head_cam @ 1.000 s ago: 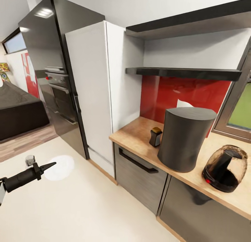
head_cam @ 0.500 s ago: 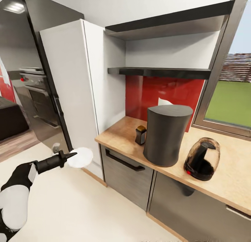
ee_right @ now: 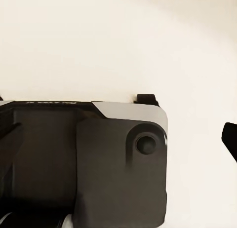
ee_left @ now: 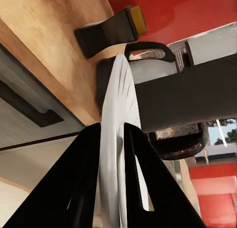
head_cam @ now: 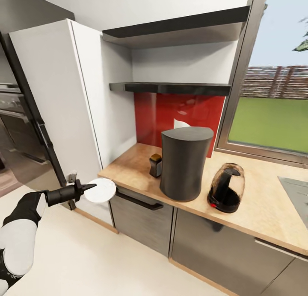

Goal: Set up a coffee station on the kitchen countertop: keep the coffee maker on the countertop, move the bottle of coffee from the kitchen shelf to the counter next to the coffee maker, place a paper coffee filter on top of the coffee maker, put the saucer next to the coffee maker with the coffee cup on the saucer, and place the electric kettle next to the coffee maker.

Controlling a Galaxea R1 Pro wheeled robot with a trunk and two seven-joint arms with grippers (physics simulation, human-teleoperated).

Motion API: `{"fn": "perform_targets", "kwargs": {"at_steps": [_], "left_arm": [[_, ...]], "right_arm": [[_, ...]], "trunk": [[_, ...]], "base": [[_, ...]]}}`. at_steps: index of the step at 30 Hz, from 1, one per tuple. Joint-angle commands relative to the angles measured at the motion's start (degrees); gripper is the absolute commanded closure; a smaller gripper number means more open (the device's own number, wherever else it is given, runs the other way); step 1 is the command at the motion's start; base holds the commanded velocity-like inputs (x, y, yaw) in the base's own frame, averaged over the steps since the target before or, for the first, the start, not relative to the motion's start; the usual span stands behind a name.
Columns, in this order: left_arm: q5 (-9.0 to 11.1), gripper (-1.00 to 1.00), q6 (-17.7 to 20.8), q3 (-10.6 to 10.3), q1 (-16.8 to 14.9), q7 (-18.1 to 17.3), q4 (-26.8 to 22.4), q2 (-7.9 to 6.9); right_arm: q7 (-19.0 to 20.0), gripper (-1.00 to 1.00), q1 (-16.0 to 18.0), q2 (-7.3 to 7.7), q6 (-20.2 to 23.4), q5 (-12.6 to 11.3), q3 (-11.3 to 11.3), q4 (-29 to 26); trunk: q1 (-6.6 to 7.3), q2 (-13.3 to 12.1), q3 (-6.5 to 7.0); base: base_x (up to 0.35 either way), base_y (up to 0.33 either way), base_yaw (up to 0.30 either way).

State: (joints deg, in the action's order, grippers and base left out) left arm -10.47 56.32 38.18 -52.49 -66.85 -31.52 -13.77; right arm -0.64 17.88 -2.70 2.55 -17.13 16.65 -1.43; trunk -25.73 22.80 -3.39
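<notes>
The left gripper (head_cam: 87,187) pinches the saucer (head_cam: 100,190) by its rim, just off the counter's (head_cam: 261,206) left corner; it seems stiff, light and breakable. The right gripper's jaws I cannot tell

paper coffee filter (head_cam: 183,124) mostly behind coffee maker (head_cam: 184,162).

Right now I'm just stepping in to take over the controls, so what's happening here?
The left pincer is shut on the saucer, holding it out in front of the countertop's left end, not yet over it. On the countertop stand the coffee maker, with the bottle of coffee beside it on one side and the electric kettle on the other. A white paper coffee filter peeks up behind the coffee maker. The kitchen shelf looks bare.
</notes>
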Motion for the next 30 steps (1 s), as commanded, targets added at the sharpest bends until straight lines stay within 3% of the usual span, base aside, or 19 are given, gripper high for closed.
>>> {"fn": "perform_targets", "kwargs": {"at_steps": [1,9,12,14,15,17,27,30], "left_arm": [[-0.6,1.00,0.3,0.3,-0.1,-0.4,0.0,0.00],[-0.6,1.00,0.5,0.3,-0.7,-0.3,-0.2,-0.14],[-0.7,1.00,0.6,0.3,-0.7,-0.4,-2.4,0.13],[-1.6,1.00,1.2,-1.6,-1.3,-0.4,-4.5,0.55],[-1.9,1.00,1.5,-3.9,-2.1,-0.4,-4.9,0.73],[-2.0,1.00,1.6,-5.2,-2.6,-0.4,-4.9,0.83],[-2.2,1.00,1.6,-5.8,-2.2,-0.2,-4.3,0.67],[-2.1,1.00,1.6,-5.6,-2.1,2.2,-4.3,0.61]], "right_arm": [[-0.1,-1.00,0.0,0.01,0.3,-0.5,0.5,-0.1],[-0.1,-1.00,0.0,-0.01,0.2,-0.5,0.5,-0.1],[-0.1,-1.00,0.0,-0.02,0.2,-0.3,0.5,-0.1],[-0.2,-1.00,0.0,-0.02,0.2,-0.2,0.6,-0.1],[-0.2,-1.00,0.0,-0.02,0.1,-0.2,0.6,-0.1],[-0.2,-1.00,0.0,-0.02,-0.3,-0.3,0.6,-0.1],[-0.2,-1.00,0.0,0.03,-1.8,-0.6,0.2,-0.1],[-0.2,-1.00,0.0,0.13,-1.8,-0.6,0.2,-0.1]], "trunk": [[-0.06,0.1,-0.13],[-0.06,0.1,-0.13],[-0.06,0.1,-0.13],[-0.06,0.1,-0.13],[-0.06,0.1,-0.13],[-0.06,0.1,-0.13],[-0.06,0.1,-0.13],[-0.06,0.1,-0.13]], "base": [[0.221,0.174,-0.279],[0.155,0.186,-0.256],[0.011,0.021,-0.043],[0.001,0.003,-0.006],[0.000,0.001,-0.001],[0.000,0.000,0.000],[0.000,0.000,-0.119],[0.000,0.000,-0.259]]}}
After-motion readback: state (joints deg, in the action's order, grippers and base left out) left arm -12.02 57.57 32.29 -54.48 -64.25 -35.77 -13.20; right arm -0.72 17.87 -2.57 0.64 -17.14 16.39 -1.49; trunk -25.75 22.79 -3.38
